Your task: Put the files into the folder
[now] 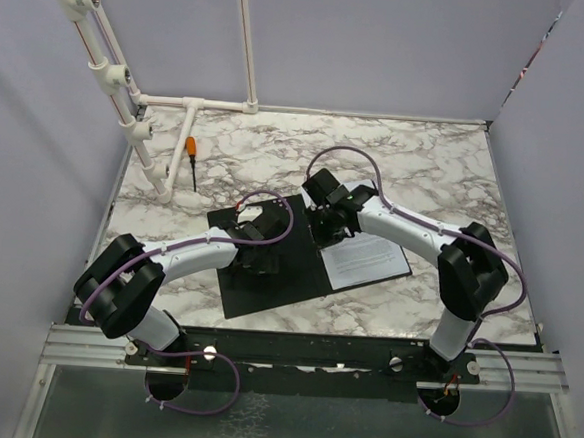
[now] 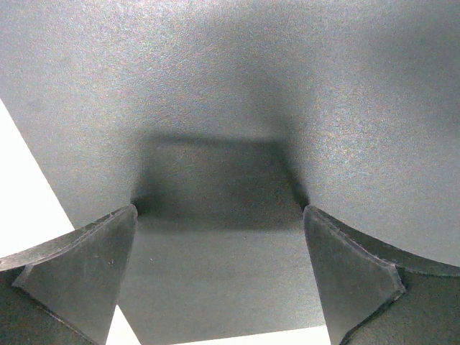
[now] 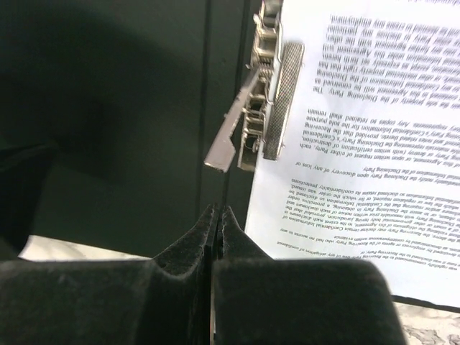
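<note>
Folder (image 1: 268,277) inside: matt black, fine grain.
Files (image 1: 369,260), on folder's 3 o'clock half: white, dense small black text.
Clip (image 3: 251,108): silver metal, ribbed grey bar.
Table (image 1: 426,168): white marble, grey-brown veins.
Screwdriver (image 1: 190,152), 10 o'clock of folder: orange handle, black shaft.
Pipes (image 1: 190,104): white.
Arms (image 1: 402,225): white shells, black joints.
Cables (image 1: 349,150): purple.
Left gripper (image 2: 219,237), right gripper (image 3: 217,212): black.
Walls (image 1: 384,45): pale lavender-grey.

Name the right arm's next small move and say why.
Probably open the right gripper while moving it toward the back of the metal clip. The files already lie in the open folder, their edge at the clip, and the lever looks raised.
</note>
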Available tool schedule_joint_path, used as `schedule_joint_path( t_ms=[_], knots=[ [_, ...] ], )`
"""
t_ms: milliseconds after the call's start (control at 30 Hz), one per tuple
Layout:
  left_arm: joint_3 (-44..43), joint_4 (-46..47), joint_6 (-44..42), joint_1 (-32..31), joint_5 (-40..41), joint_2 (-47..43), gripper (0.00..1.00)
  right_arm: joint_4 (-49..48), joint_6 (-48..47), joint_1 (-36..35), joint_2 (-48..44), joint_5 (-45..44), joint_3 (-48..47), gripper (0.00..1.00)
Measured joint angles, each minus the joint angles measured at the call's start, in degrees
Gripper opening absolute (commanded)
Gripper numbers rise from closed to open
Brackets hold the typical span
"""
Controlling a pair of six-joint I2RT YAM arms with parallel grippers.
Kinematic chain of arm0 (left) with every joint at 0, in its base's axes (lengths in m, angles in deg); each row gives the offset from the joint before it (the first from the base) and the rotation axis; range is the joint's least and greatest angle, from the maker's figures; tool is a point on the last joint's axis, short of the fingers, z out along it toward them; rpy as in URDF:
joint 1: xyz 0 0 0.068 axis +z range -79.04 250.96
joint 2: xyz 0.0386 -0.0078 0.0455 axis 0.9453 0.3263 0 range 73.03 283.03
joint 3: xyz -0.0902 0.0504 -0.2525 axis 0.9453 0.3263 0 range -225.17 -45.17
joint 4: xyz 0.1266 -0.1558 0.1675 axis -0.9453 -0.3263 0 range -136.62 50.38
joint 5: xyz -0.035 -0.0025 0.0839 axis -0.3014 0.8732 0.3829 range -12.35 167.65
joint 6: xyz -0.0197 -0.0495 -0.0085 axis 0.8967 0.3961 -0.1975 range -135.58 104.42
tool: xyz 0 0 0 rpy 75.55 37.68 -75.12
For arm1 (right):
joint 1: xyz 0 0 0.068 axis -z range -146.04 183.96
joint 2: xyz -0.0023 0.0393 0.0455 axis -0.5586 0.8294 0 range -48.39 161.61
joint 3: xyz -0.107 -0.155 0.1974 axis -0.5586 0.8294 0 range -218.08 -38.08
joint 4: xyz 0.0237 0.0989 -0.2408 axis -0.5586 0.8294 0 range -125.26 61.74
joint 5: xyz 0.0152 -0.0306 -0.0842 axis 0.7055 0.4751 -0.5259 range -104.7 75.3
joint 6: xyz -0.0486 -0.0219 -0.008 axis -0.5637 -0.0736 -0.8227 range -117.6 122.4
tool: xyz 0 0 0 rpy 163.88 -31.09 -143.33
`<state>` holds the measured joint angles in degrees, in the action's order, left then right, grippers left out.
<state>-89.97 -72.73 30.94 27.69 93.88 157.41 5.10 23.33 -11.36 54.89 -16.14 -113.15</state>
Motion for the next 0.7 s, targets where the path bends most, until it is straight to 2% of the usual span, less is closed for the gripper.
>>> schedule_joint_path(
  t_ms=[167, 367, 700],
  knots=[
    [0.0, 0.02, -0.02, 0.0, 0.0, 0.0, 0.99, 0.76, 0.0, 0.0, -2.29, 0.0, -4.0, 0.03],
    [0.0, 0.02, -0.02, 0.0, 0.0, 0.0, 0.99, 1.6, 0.15, 0.0, -3.21, -0.28, -7.63, 0.22],
    [0.04, 0.07, -0.07, 0.0, 0.0, -0.07, 0.99, 1.77, 0.22, 0.0, 0.85, -1.73, -12.04, 0.22]
  ],
)
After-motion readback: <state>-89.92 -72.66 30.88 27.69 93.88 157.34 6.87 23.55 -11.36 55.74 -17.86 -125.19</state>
